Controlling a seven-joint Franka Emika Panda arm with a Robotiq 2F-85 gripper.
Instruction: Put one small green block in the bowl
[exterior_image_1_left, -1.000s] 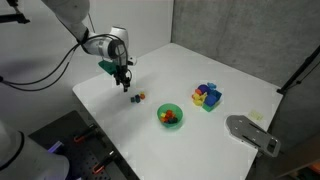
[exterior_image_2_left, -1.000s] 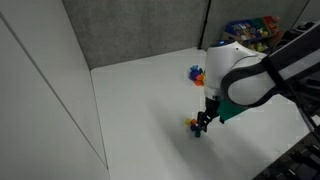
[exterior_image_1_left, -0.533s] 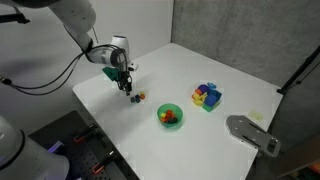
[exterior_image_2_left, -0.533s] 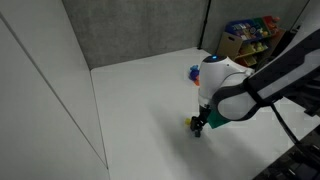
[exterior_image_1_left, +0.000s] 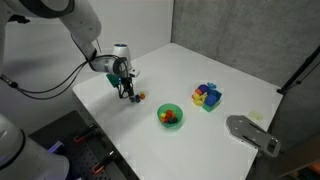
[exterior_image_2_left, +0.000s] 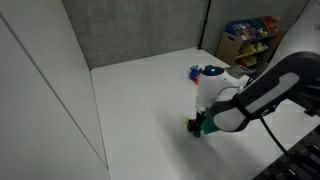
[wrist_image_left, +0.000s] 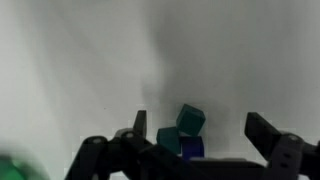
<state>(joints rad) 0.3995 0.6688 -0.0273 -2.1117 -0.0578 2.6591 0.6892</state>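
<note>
In the wrist view two small green blocks (wrist_image_left: 191, 118) (wrist_image_left: 168, 139) and a dark blue cube (wrist_image_left: 193, 149) lie clustered on the white table below the fingers of my gripper (wrist_image_left: 200, 135). The gripper is open and holds nothing. In both exterior views the gripper (exterior_image_1_left: 127, 94) (exterior_image_2_left: 198, 126) is low above the table, over the tiny cubes (exterior_image_1_left: 139, 97). The green bowl (exterior_image_1_left: 162, 112) stands a short way off, with a red-orange thing inside it. In the wrist view the bowl may be a green blur at the bottom left corner.
A pile of larger multicoloured blocks (exterior_image_1_left: 207, 96) (exterior_image_2_left: 195, 72) sits beyond the bowl. The white table's edge (exterior_image_1_left: 90, 118) runs close to the gripper. A grey device (exterior_image_1_left: 252, 134) lies at the table's right edge. Shelves of toys (exterior_image_2_left: 250, 40) stand behind.
The gripper has come down and a little sideways towards the table, and its open fingers are now above the small cubes. The cubes and the bowl have not moved.
</note>
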